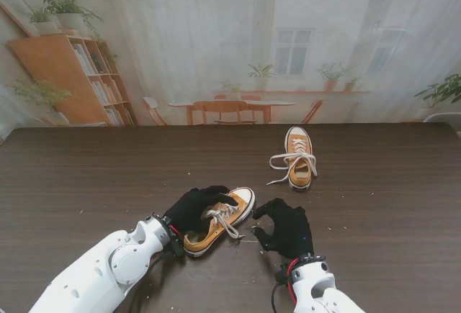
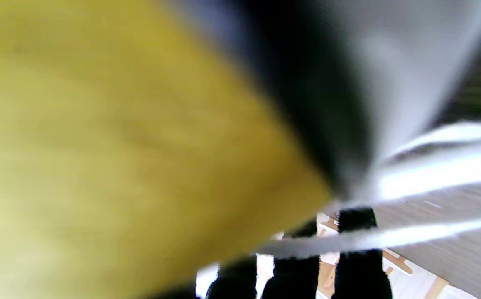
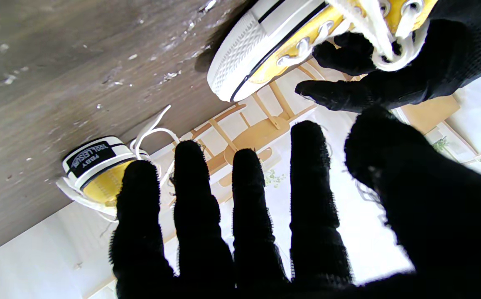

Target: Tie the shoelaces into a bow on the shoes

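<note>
The near shoe [image 1: 220, 219], a yellow canvas low-top with a white rubber toe cap, lies tilted on the dark bench [image 1: 86, 176] close to the robot, toe pointing away and to the right. Its white laces [image 1: 225, 218] cross the eyelets and trail loose over the tongue, untied. Judged by appearance, the shoe is light with a soft upper and a stiff sole; the flat woven laces are limp, thin and liable to slip from gloved fingertips. Recommended hold: pinch each lace end close to the top eyelets, steadying the shoe by its heel and side wall. The left robot hand [image 1: 193, 206] is closing around the near shoe at the heel side, not yet grasping it. The right robot hand [image 1: 287, 228] hovers just right of the near shoe, fingers spread, holding nothing. The second shoe [image 1: 299, 157] stands well beyond the near shoe, laces also loose.
</note>
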`<action>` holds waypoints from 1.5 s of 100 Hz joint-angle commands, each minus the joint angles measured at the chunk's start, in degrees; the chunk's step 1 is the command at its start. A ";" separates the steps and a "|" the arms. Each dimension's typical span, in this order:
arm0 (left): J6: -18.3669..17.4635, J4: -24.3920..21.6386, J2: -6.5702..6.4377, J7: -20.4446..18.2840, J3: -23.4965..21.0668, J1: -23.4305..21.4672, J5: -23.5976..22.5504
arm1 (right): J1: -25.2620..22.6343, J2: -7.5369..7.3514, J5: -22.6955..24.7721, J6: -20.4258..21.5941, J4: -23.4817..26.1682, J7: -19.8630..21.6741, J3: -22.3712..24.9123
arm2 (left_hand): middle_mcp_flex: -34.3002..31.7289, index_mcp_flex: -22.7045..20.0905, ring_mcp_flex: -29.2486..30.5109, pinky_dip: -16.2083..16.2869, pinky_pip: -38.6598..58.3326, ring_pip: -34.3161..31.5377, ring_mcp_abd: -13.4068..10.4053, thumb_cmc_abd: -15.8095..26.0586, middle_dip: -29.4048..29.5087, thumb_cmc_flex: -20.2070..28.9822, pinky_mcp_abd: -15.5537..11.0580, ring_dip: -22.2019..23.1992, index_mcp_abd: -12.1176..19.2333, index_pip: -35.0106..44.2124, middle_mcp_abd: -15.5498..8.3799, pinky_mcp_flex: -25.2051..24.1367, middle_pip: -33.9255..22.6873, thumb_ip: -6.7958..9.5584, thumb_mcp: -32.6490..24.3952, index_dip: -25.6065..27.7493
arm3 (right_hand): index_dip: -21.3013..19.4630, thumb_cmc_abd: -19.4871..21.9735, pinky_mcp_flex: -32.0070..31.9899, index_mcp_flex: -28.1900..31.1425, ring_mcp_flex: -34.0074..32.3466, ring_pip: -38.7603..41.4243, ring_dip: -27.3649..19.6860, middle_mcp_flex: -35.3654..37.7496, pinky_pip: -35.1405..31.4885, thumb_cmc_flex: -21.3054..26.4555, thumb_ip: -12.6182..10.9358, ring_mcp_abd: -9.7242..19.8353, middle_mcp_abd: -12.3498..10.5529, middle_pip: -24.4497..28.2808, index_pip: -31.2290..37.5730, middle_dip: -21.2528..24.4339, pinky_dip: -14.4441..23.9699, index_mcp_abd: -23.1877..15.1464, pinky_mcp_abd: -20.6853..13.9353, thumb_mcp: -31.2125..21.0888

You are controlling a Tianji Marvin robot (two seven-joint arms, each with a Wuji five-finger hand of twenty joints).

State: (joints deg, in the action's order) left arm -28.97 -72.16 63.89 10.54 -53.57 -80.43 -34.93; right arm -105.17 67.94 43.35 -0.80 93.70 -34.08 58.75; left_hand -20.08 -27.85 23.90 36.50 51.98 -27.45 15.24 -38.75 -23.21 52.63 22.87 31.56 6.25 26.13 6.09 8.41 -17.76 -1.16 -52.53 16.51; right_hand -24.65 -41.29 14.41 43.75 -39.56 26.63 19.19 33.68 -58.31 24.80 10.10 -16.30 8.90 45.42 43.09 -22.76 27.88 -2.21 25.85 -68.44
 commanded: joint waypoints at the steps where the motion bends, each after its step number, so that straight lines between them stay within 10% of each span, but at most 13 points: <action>1: -0.39 0.11 0.87 -0.44 0.31 0.67 0.00 | -0.54 -0.26 0.12 0.25 0.30 0.22 0.27 | -0.94 -1.41 1.77 -0.72 1.45 -0.90 -0.54 2.24 1.41 5.66 -0.29 -0.28 9.55 0.96 -1.76 0.32 0.64 -1.50 -0.31 1.16 | 0.69 0.45 0.11 -1.56 0.53 0.40 0.79 -1.51 -0.78 -1.11 0.12 0.24 -0.65 0.55 -0.26 -0.08 0.36 -0.64 -0.99 0.76; 40: -1.31 2.10 2.19 -1.75 1.58 1.39 7.71 | -1.23 -0.33 0.13 0.22 0.81 0.43 0.78 | -17.33 -20.04 11.18 -1.40 13.93 -8.90 -0.89 19.22 -0.23 5.96 0.23 1.27 8.53 15.39 -0.81 7.83 -4.49 -0.94 16.94 6.79 | 2.40 1.26 0.39 -1.23 0.25 0.49 0.82 -1.02 -0.97 -0.61 1.80 0.14 -0.51 0.59 0.85 -0.08 0.40 -0.78 -0.84 0.98; 51: -1.09 2.10 2.60 -1.72 1.33 1.10 9.77 | -1.27 -0.34 0.12 0.33 0.88 0.48 0.82 | -38.73 -20.98 18.14 -1.57 19.03 -14.72 -3.06 12.76 -24.12 12.61 -4.02 5.36 3.34 21.84 0.09 14.68 0.33 -2.72 18.23 6.21 | 3.03 1.73 0.46 -1.18 0.17 0.46 0.80 -0.89 -0.97 -0.56 2.25 0.08 -0.53 0.55 1.28 -0.06 0.36 -0.80 -0.77 0.99; 80: 2.21 0.25 3.98 1.79 0.25 -0.49 11.94 | -1.28 -0.35 -0.12 0.90 0.86 0.65 0.83 | -34.89 -16.28 18.56 -1.56 25.24 -26.13 -1.13 9.65 -34.51 11.48 -7.67 8.10 -1.86 31.95 2.84 20.09 -13.56 -3.98 8.20 18.86 | 4.34 2.28 0.77 -1.15 -0.20 0.45 0.77 -0.41 -1.12 -0.45 2.81 0.01 -0.34 0.48 2.32 -0.03 0.31 -0.90 -0.51 1.10; 150: 13.42 -3.08 7.95 16.12 -0.26 1.79 10.61 | -0.92 -0.54 -0.30 2.04 1.14 1.76 1.12 | -34.49 -15.76 19.41 -2.00 27.01 -27.67 -0.15 9.21 -34.82 11.36 -6.91 7.72 -4.45 31.97 3.92 22.80 -15.30 -4.06 6.63 18.17 | 5.40 2.64 1.06 -1.35 -0.45 0.39 0.74 -0.30 -1.38 -0.67 2.66 -0.03 -0.34 0.34 2.92 -0.02 0.16 -0.93 -0.43 1.29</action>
State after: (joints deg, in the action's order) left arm -15.82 -74.21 70.98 26.99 -53.70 -80.99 -24.27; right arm -106.20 67.68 43.15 1.05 94.61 -33.14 60.03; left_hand -50.75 -44.39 42.31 34.99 77.19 -53.90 15.31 -32.51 -54.73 60.45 19.83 37.70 4.57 56.80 11.14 30.84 -25.64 -5.11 -41.19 34.33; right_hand -20.80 -39.50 15.49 43.75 -39.56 26.65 19.19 33.67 -58.88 24.88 11.23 -16.30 8.90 45.42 44.77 -22.76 27.88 -2.21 25.85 -68.44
